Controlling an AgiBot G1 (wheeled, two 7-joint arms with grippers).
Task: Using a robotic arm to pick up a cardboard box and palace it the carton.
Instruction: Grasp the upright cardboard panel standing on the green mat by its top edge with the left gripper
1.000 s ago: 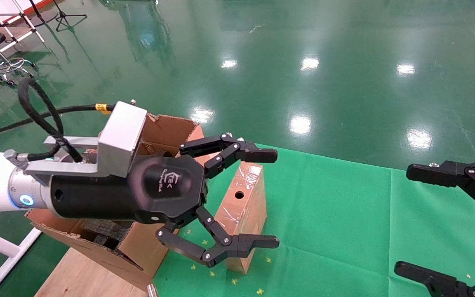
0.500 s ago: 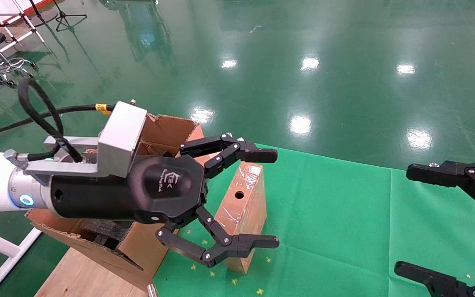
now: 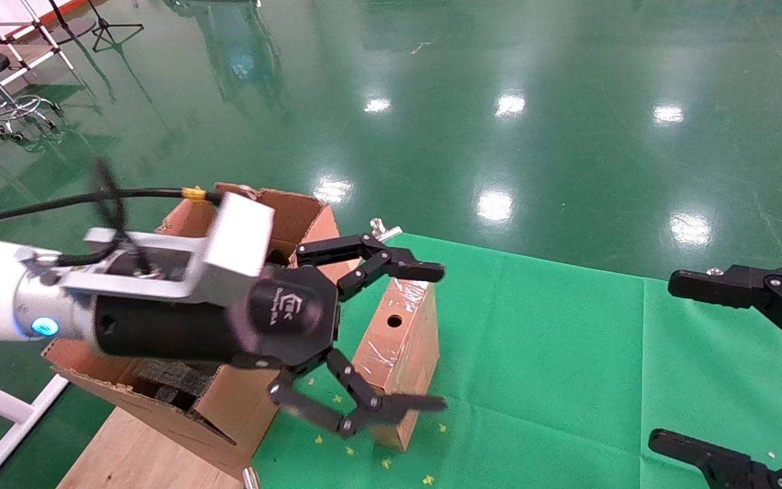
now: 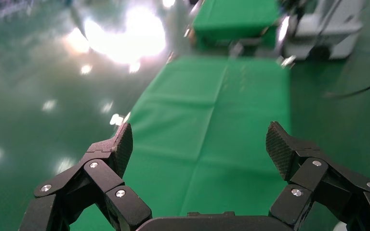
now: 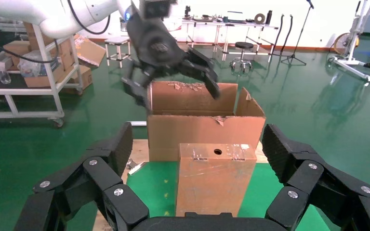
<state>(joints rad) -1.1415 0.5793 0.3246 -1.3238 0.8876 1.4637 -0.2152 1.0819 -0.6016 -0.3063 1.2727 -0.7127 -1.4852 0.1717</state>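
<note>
Small cardboard box [image 3: 401, 353] stands upright on green desk [image 3: 567, 353] just beside the carton [image 3: 228, 407], looks light, stiff, tape-slick, so grip its broad faces; left gripper [image 3: 401, 339] jaws spread above it, right gripper [image 3: 717, 367] parked, spread.

Open green cloth [image 3: 567, 353] right of the cardboard box [image 3: 401, 339]
Hemmed on the left by the carton [image 3: 241, 407], standing just beside; above, spread left gripper [image 3: 435, 336].

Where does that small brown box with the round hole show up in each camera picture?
Head view: the box stands centre, beside the carton, below the open left claw.
Left wrist view: not in it.
Right wrist view: low centre, before the carton.
Shared landmark: the carton.
</note>
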